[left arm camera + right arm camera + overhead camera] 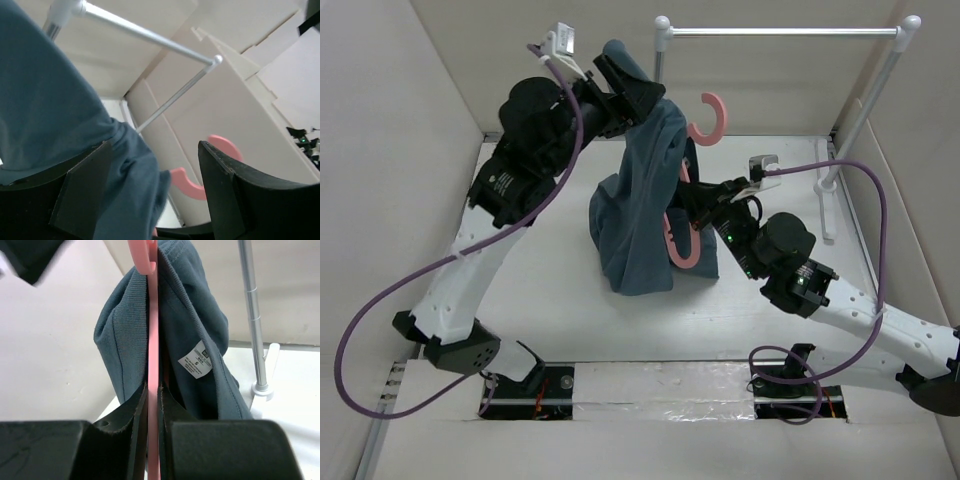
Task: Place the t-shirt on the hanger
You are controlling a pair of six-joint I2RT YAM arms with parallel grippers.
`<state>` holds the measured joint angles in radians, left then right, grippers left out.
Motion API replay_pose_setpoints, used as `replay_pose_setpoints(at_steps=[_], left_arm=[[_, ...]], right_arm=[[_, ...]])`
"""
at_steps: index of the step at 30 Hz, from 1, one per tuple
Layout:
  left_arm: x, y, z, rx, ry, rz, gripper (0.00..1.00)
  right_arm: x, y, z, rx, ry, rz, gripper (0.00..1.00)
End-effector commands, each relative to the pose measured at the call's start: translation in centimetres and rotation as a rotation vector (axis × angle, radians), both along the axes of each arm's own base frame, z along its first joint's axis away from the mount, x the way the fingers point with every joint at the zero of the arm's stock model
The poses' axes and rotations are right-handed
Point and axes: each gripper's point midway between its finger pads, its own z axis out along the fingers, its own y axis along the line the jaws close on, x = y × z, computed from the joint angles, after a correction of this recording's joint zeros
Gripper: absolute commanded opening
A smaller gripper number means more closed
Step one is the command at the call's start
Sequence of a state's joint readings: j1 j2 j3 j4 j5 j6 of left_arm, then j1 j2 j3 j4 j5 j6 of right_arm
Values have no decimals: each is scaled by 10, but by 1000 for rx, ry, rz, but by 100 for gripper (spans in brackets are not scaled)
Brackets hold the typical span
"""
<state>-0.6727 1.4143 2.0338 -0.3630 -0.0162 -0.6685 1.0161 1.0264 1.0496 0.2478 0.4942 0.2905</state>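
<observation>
My right gripper point(152, 397) is pressed together on the thin hanger point(152, 340) and holds it upright inside the collar of the t-shirt point(195, 310). My left gripper point(155, 150) has its fingers apart, with the cloth between them, not held. It reaches around the shirt high above the table point(550, 260), I think so that the fabric can slide down over the hanger.

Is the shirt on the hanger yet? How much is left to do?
Not quite. Done: the pink hanger is already poked into the neck of the t-shirt, beside the label. In hand: the right gripper pinches the hanger, and the left gripper is open around the shirt's top, holding nothing. Left: the shirt hangs bunched, its bottom on the table, so it needs spreading over the hanger's arms.
</observation>
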Motion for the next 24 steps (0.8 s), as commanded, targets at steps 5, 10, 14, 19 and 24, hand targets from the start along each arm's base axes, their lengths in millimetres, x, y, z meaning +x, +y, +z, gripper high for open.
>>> replay_pose_setpoints(at_steps=[5, 10, 14, 19, 24], left_arm=[[22, -13, -25, -13, 96, 31, 67], [36, -24, -34, -44, 95, 34, 72], [49, -27, -46, -33, 122, 68, 72], [62, -33, -61, -52, 146, 90, 75], [64, -40, -75, -43, 185, 71, 73]], right_arm=[[-9, -18, 50, 102, -96, -26, 0], [-10, -7, 49, 78, -96, 14, 0], [-10, -9, 52, 84, -98, 11, 0], [-6, -3, 53, 66, -104, 8, 0], [3, 5, 68, 58, -133, -18, 0]])
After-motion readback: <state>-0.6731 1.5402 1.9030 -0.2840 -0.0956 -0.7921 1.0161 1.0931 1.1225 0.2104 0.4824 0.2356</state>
